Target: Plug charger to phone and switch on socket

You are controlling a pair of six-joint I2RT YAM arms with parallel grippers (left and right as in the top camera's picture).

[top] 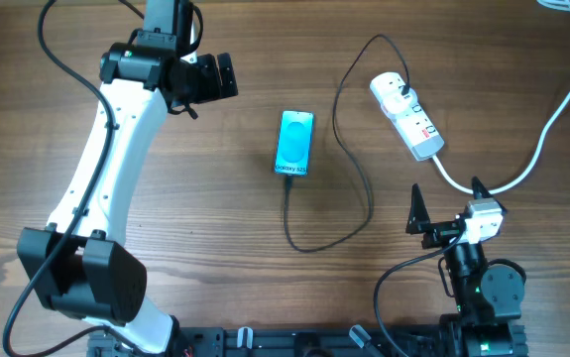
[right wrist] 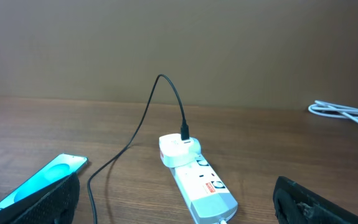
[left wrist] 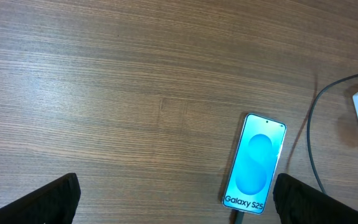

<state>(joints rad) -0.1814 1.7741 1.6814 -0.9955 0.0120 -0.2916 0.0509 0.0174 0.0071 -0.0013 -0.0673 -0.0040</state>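
The phone (top: 294,144) lies flat mid-table, cyan screen up, with its white text strip at the near end. The thin black charger cable (top: 309,246) loops from a white plug in the socket (top: 410,117) round to the phone's near edge, where its tip touches the phone (left wrist: 255,163). The socket (right wrist: 205,188) is a white strip with a small red label. My left gripper (top: 220,75) is open and empty, raised to the left of the phone; it also shows in the left wrist view (left wrist: 175,208). My right gripper (top: 446,195) is open and empty in front of the socket, as the right wrist view (right wrist: 166,210) shows.
The socket's thick white cord (top: 552,119) curves from its near end off to the back right and shows in the right wrist view (right wrist: 347,112). The charger cable (right wrist: 147,118) arches above the table by the plug. The table is brown wood (left wrist: 104,74).
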